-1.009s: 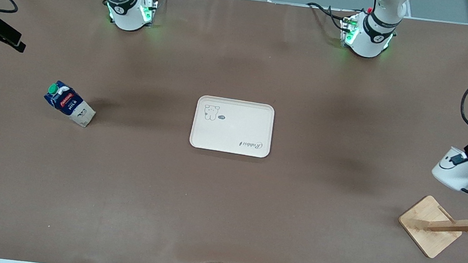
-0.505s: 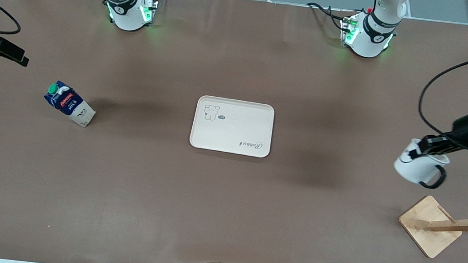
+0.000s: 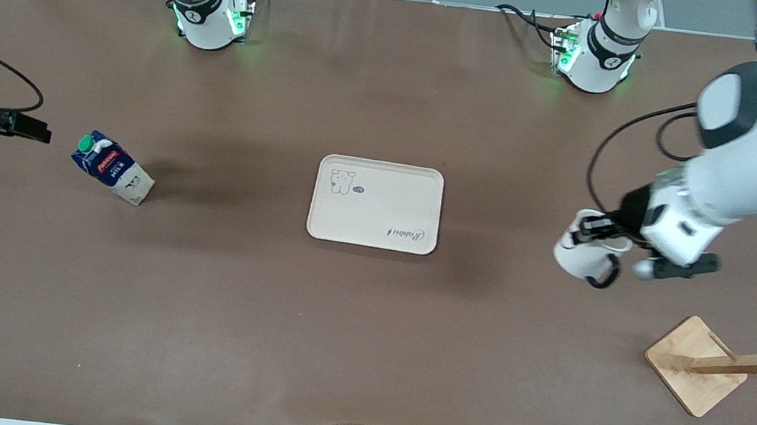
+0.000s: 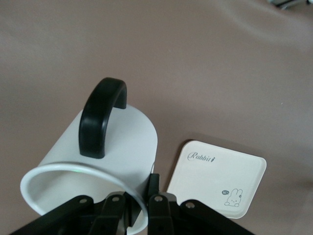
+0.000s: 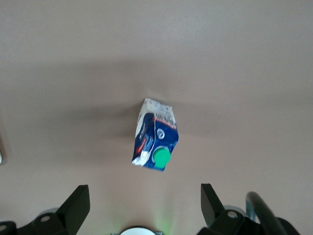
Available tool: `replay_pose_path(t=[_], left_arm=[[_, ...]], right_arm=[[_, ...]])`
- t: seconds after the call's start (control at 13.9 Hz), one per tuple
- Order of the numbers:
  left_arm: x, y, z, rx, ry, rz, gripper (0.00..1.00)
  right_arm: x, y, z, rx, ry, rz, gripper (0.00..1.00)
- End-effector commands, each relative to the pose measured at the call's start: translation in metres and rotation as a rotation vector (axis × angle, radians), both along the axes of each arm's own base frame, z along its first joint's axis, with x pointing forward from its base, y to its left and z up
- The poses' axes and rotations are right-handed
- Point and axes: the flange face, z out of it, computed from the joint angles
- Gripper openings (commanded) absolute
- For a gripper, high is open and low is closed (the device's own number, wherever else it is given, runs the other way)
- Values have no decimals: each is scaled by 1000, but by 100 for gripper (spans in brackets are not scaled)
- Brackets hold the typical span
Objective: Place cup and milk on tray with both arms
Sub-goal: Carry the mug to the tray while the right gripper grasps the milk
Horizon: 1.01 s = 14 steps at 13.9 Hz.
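Observation:
My left gripper (image 3: 593,228) is shut on the rim of the white cup (image 3: 579,255) and holds it above the table, between the tray and the wooden rack. In the left wrist view the cup (image 4: 115,147) shows its black loop handle, with my fingers (image 4: 161,205) clamped on its rim and the tray (image 4: 217,178) past it. The cream tray (image 3: 376,203) lies at the table's middle. The dark-blue milk carton (image 3: 111,167) with a green cap stands toward the right arm's end. My right gripper (image 3: 35,128) is open above the table beside the carton, which also shows in the right wrist view (image 5: 155,142).
A wooden mug rack (image 3: 728,364) with a square base stands near the left arm's end, nearer the front camera than the cup. The two arm bases (image 3: 211,15) glow green along the table's edge.
My left gripper has carried the cup from over the rack toward the tray. My right gripper has come down and closer to the milk carton.

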Motion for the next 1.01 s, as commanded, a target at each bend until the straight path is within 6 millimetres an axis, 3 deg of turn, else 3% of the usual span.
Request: replay_pose_path(t=[0.0,0.14,0.29,0.5,0.65,0.79,0.94], left_arm=[[-1,-72,-17,71,45,21,0],[1,-99,-35,89,77,67,0],[-3,-147,-61,76,123,54,0],[-16,-198,-110,107,214,123,0],[-28,-219,-138,126,258,110,0],[-46,-243,-152,132,284,81,0],[-61,-261,-182,166,339,118,0]], right_arm=[[6,-14,-19,0,30,-8,100],[1,-16,-43,-5,52,-59,100],[-5,-23,-62,7,54,-156,100],[-13,-32,-98,24,22,-199,100],[-26,-33,-115,36,41,-254,100],[-42,-24,-126,18,29,-329,100],[-61,-18,-150,16,55,-353,100]])
